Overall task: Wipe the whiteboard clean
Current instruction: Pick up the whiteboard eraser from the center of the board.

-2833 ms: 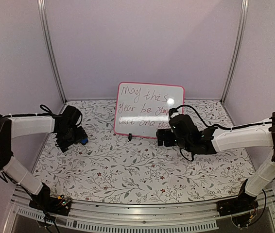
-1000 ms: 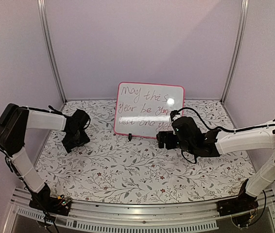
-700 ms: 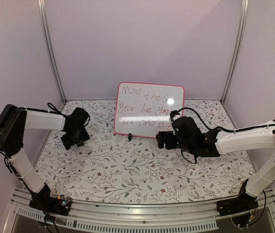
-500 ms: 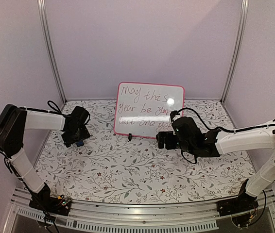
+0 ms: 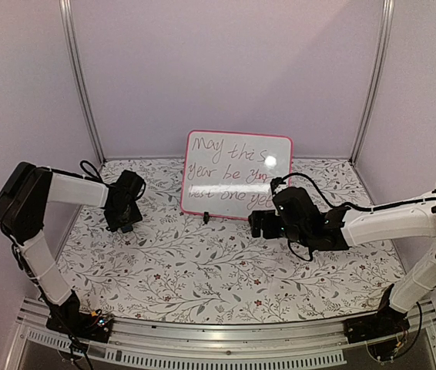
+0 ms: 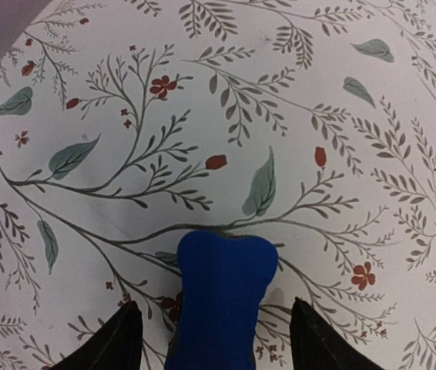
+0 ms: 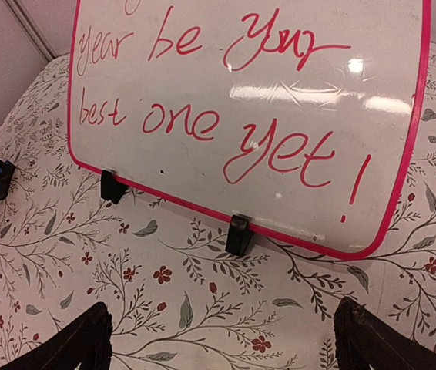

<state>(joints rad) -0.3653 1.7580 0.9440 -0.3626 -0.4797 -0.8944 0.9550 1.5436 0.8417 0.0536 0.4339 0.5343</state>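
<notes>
We note whiteboard (image 5: 236, 174) upright, facing arms, long axis left-right, unmoved. Left gripper (image 6: 214, 312) now astride blue eraser (image 6: 222, 285), gaps both sides. Right gripper (image 7: 222, 308) wide.

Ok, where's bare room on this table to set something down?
Widest: the floral cloth in front of the whiteboard, down to the near rail. Also behind the right arm. Crowded: right gripper at the whiteboard's corner, left gripper straddling the blue eraser.
</notes>
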